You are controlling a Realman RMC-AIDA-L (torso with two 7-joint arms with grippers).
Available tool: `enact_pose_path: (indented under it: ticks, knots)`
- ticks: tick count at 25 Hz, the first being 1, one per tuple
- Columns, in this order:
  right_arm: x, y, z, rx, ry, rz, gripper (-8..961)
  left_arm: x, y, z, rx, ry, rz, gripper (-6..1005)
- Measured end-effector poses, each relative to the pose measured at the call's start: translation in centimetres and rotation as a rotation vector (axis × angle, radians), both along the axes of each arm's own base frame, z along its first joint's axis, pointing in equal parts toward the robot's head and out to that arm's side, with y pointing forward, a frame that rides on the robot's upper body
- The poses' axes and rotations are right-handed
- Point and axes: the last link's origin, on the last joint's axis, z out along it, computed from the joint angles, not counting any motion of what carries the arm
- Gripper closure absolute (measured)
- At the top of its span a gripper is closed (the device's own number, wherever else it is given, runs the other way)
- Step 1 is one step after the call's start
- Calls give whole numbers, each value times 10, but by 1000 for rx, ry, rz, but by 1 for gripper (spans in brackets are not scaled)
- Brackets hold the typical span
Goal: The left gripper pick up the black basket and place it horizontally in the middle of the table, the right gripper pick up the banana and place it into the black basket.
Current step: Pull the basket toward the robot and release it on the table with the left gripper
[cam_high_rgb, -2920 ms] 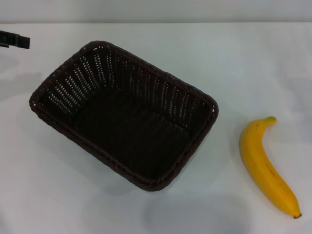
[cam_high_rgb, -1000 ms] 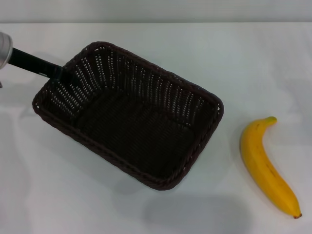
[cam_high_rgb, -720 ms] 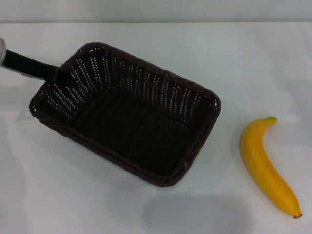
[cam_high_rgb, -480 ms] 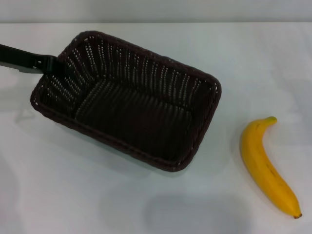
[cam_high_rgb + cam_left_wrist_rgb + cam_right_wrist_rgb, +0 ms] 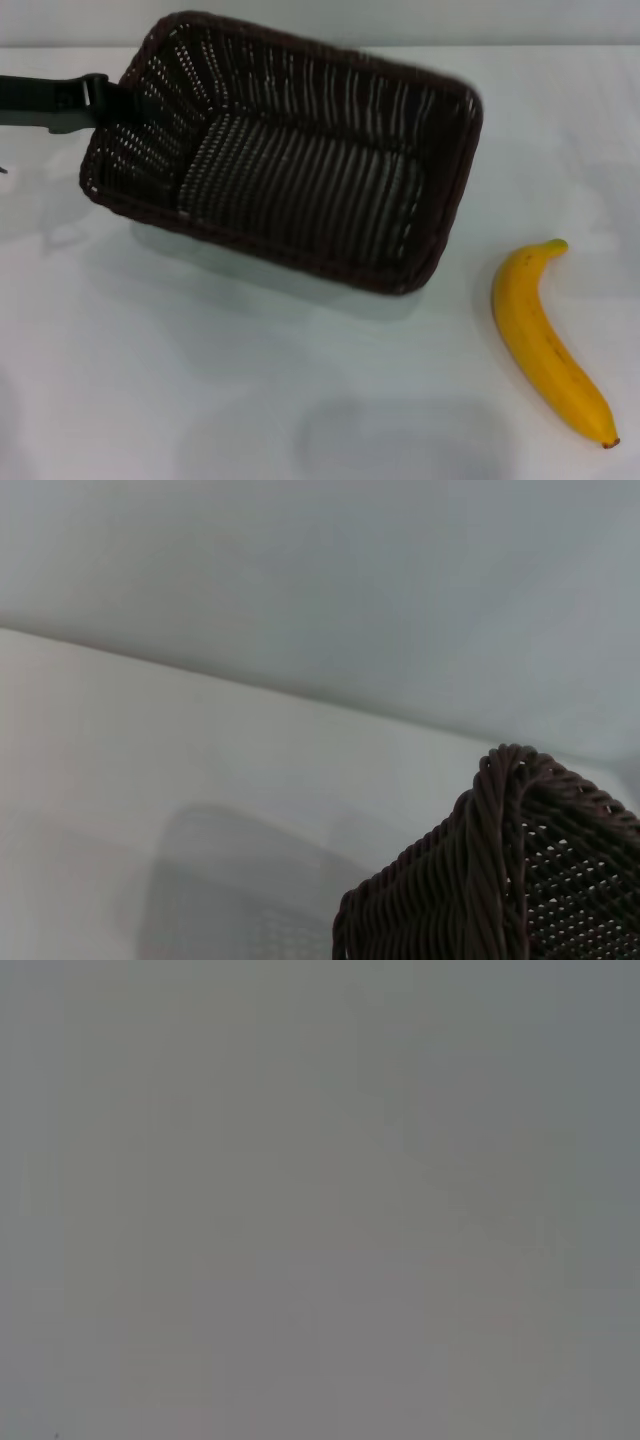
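The black basket [image 5: 300, 150] hangs lifted and tilted above the white table [image 5: 250, 400], its long side lying roughly left to right, its shadow on the table below. My left gripper [image 5: 120, 105] comes in from the left edge and is shut on the basket's left rim. A corner of the basket also shows in the left wrist view [image 5: 500, 880]. The yellow banana [image 5: 545, 340] lies on the table at the right, stem end pointing away from me. My right gripper is out of view; its wrist view shows only plain grey.
The table's far edge [image 5: 560, 45] meets a pale wall behind the basket. Bare white tabletop lies in front of the basket and between it and the banana.
My left gripper reached the basket's left rim, closed on it, then lifted and turned the basket, which now sits higher and farther back. The banana has not moved.
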Motion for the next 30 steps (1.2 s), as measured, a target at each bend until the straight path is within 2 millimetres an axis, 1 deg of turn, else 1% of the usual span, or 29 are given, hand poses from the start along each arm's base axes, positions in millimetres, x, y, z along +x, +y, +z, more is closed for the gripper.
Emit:
enact_pose_path:
  ticks: [4,10,15,17,23,30]
  knots:
    - [0,1,1,0,-1,0,160,-5,-7,-7,15,-83,62,843]
    - [-1,2,3,6,-4,2,161,-17,-18,-20,27,-139,155,843]
    - [-1,5,6,11,-17,1,161,-32,-22,-31,76,-148,254,843]
    - [-1,7,8,10,-21,-2,161,-35,-23,-34,87,-147,270,844]
    - [-1,14,13,5,-34,-14,161,-36,-22,-44,79,-130,304,844]
    - [3,14,17,7,-45,-26,161,-27,-18,-58,53,-109,315,844]
